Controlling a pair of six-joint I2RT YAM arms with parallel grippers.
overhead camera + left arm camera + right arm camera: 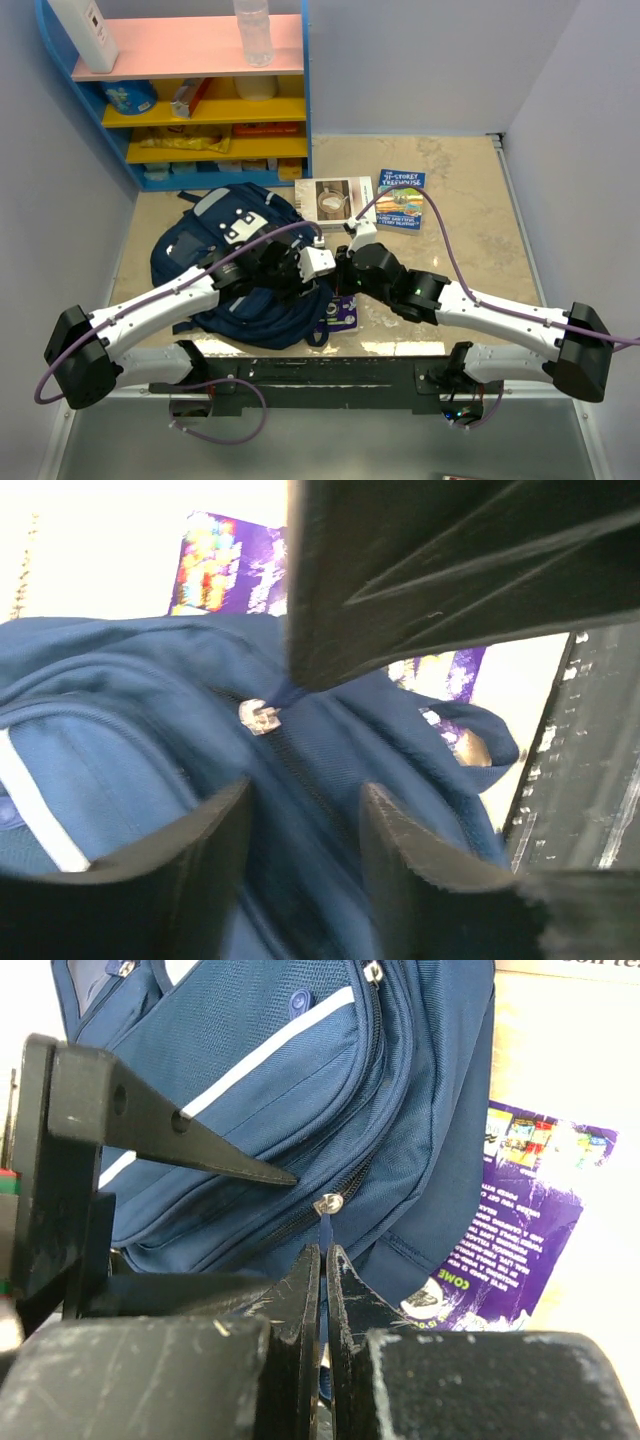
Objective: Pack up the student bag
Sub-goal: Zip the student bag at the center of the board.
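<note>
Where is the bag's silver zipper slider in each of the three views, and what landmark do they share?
Top external: not visible; the arms cover that part of the student bag.
Left wrist: silver zipper slider left of centre, on the bag's dark zip line.
Right wrist: slider at centre, just above the shut right gripper pinching its blue pull tab.
Shared landmark: purple booklet beside the bag.

A blue-framed shelf unit with a pink top board and two yellow lower boards (190, 48) stands in the far left corner. Plain pale grey walls (430, 60) rise behind it, to its left, and well away to its right. A beige marble-patterned desk (470, 210) spreads from its foot toward the near edge. The light is bright and even, with a soft glare on the desk far in front of the shelf.
</note>
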